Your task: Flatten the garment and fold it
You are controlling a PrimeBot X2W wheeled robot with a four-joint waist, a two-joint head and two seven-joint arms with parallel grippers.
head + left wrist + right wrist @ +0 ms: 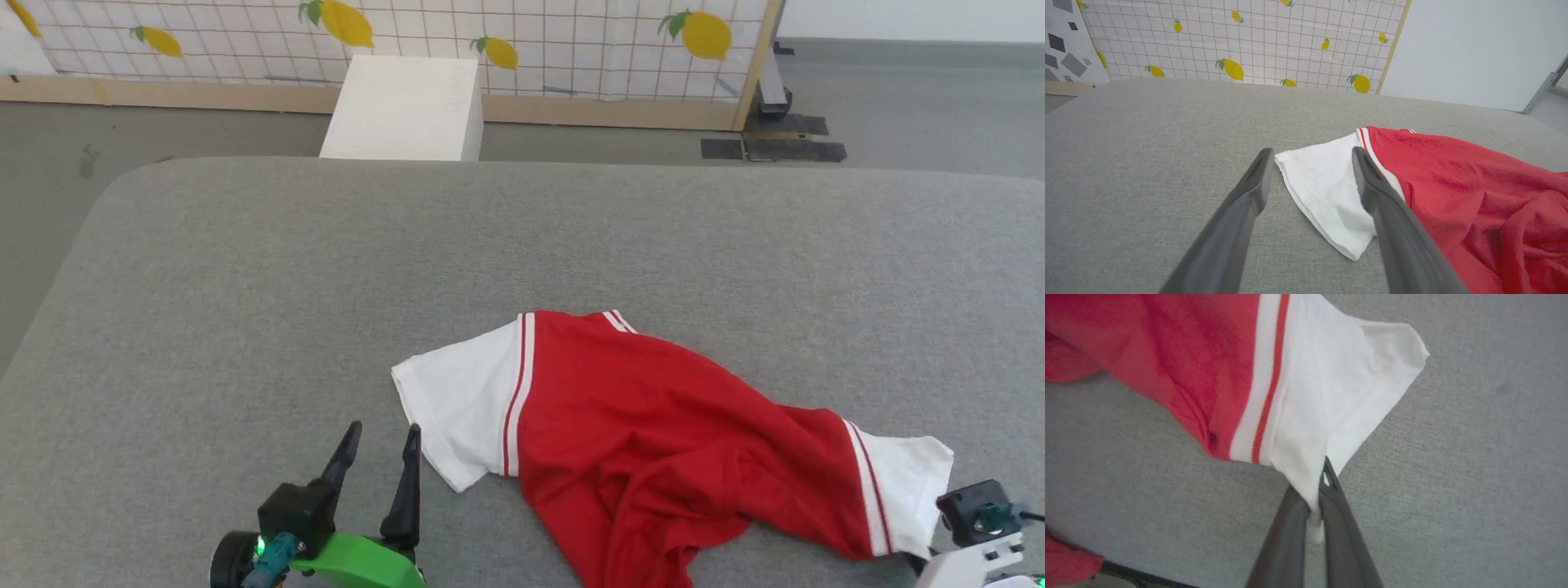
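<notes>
The right gripper [1312, 490] is pinched tight on the lower corner of a white sleeve [1339, 388], with cloth bunched between its fingers at lower centre of the right wrist view. The left gripper [1312, 154] stands wide at mid-frame, its fingers above and just left of the other sleeve [1323, 188], not touching it. The garment [653, 408] lies crumpled at lower right-centre of the head view, on the grey surface [286, 269]. To flatten it well, the left should probably close on that sleeve's hem, taking both layers. Both arms should then draw apart evenly and low, so the red body spreads without slipping from either pinch.
</notes>
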